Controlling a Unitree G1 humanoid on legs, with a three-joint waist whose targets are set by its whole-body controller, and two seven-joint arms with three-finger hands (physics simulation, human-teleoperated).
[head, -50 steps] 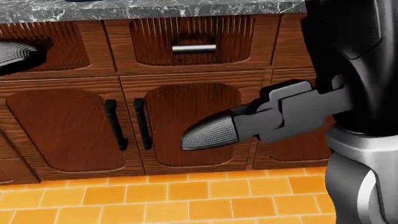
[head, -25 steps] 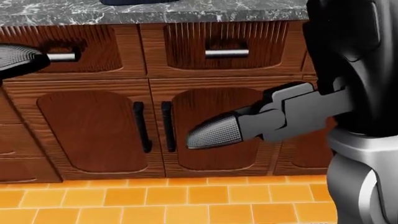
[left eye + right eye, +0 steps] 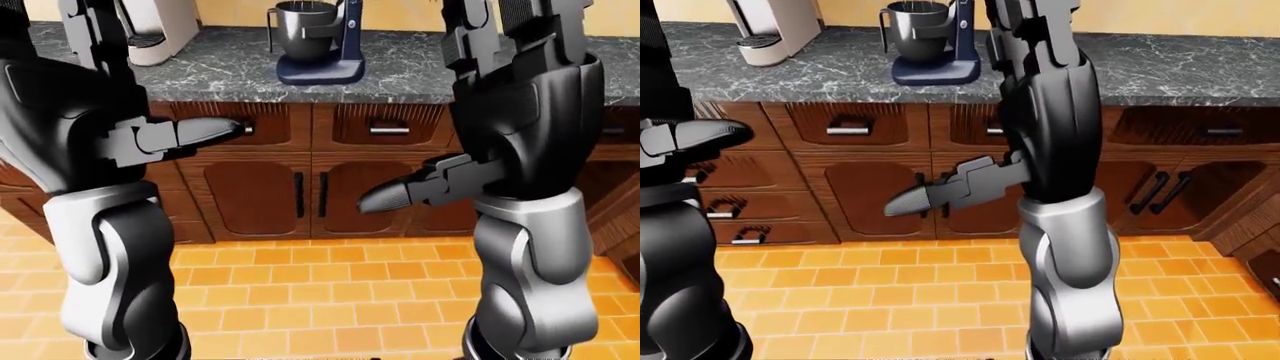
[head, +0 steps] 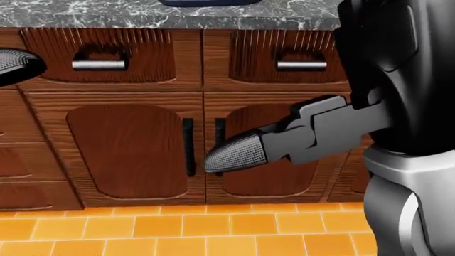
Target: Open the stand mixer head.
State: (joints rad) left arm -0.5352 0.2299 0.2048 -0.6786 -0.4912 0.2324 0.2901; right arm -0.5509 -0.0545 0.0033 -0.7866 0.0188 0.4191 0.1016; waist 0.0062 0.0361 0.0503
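The stand mixer [image 3: 318, 43] stands on the dark marble counter [image 3: 220, 71] at the top of the left-eye view. It has a dark blue base and a grey bowl, and its head is cut off by the top edge. Only its base edge [image 4: 206, 2] shows in the head view. My left hand [image 3: 212, 131] hangs below counter height, left of the mixer, with fingers extended and empty. My right hand [image 3: 385, 199] is lower, before the cabinet doors [image 4: 128, 152], with fingers extended and empty. Both hands are well below and apart from the mixer.
A white coffee machine [image 3: 160, 30] stands on the counter left of the mixer. Wooden drawers with silver handles [image 4: 100, 65] and doors with black handles [image 4: 188, 146] run under the counter. Orange floor tiles [image 3: 330, 300] lie between me and the cabinets.
The whole head view has shifted: cabinets and drawer handles slid rightward in the picture, so the camera moved left. The mixer base edge slid rightward along the top. The hands kept their pose.
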